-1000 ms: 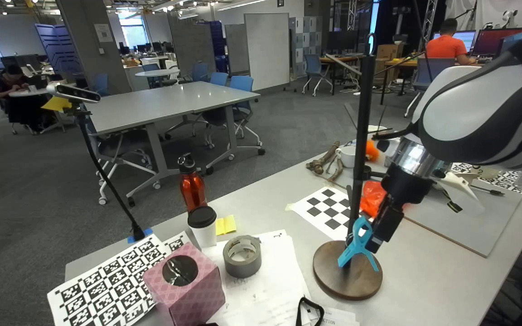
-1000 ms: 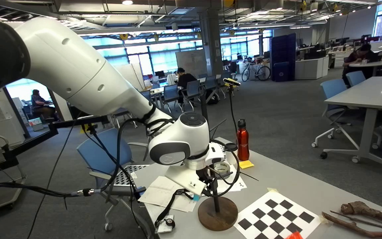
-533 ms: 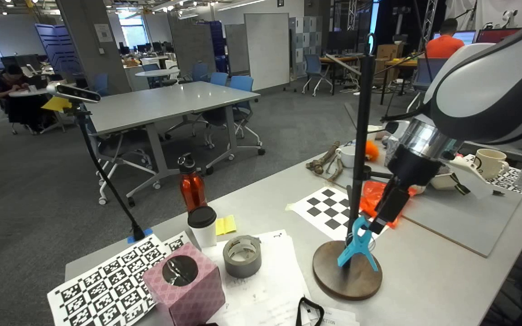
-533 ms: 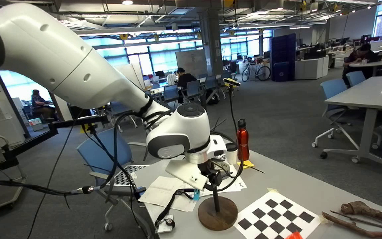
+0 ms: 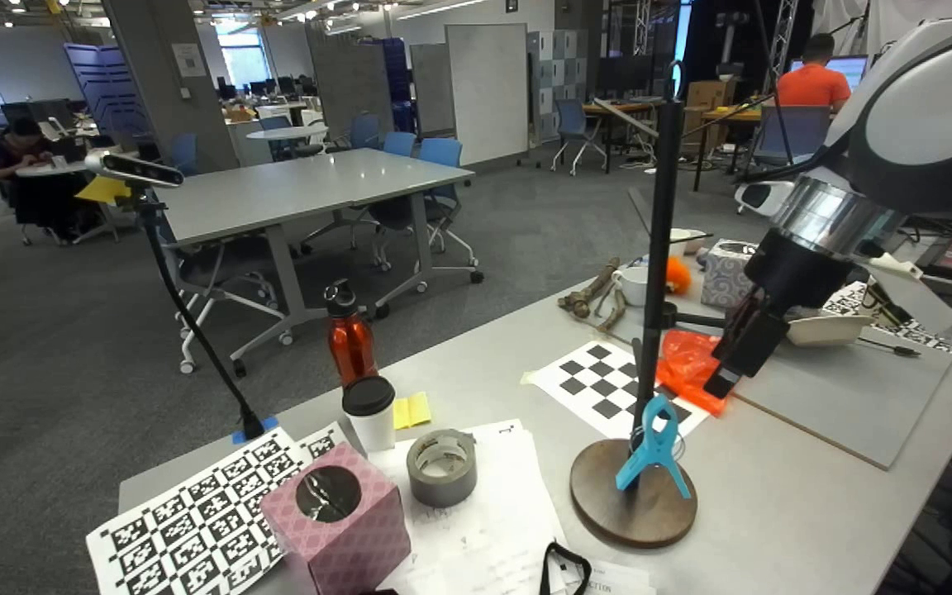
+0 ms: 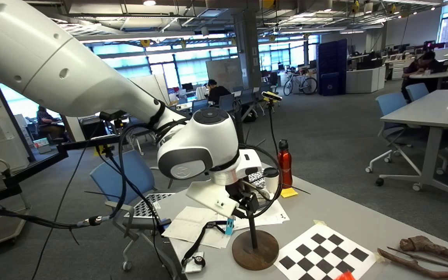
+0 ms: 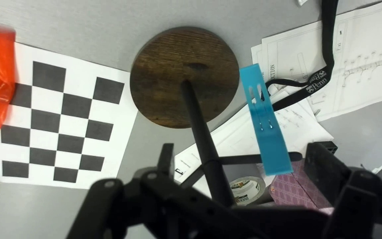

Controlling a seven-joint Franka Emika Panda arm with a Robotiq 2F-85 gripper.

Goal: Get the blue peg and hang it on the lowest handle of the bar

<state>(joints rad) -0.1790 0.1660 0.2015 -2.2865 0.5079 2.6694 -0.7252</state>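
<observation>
It's a robotics lab inside an open-plan office! Near, a white robot arm (image 6: 91, 85) leans over a grey table (image 5: 798, 496) with a checkerboard sheet (image 7: 61, 121) and a camera (image 5: 133, 168) on a stand (image 5: 252, 425). Far off in an exterior view, a whiteboard (image 5: 488, 91) stands left of lockers (image 5: 557, 78), and far right, a person in orange (image 5: 812, 83) sits at a lit screen (image 5: 853, 69)!

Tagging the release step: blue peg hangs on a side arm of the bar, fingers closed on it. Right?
Not the fingers: the wrist view shows them open, with a gap either side of the blue peg. The rest holds: it hangs on a side arm of the bar.
</observation>
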